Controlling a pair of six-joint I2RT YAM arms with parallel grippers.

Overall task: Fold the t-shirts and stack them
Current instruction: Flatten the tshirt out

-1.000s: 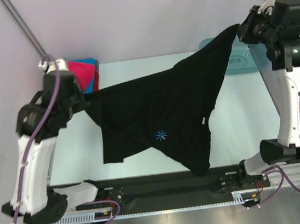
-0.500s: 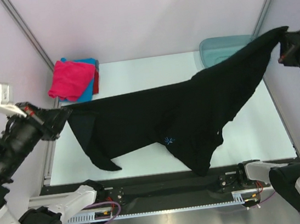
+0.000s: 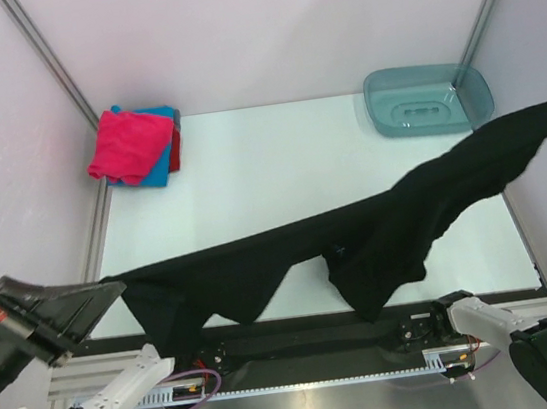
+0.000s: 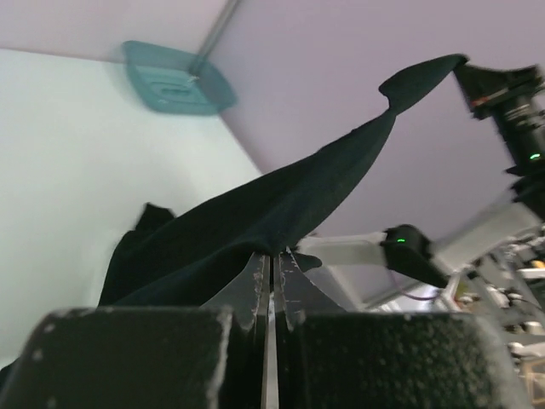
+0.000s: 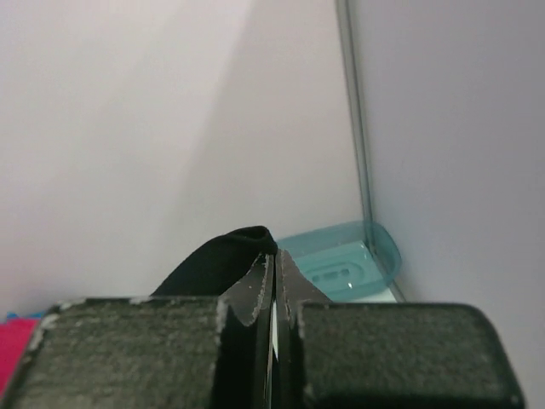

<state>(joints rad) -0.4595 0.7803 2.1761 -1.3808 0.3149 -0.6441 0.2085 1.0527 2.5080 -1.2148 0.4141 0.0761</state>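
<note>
Spread step: black t-shirt (image 3: 359,239) stretched taut above the near edge of the table (image 3: 249,167)
Left gripper (image 4: 272,256) and right gripper (image 5: 273,257) each pinch an end; next, I'd lower it flat, no slack

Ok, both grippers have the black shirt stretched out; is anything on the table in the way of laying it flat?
Nothing visible. The black shirt hangs between the left gripper and right gripper over bare table. The folded shirts sit in the far-left corner, the teal basin far right, both off the middle.
</note>
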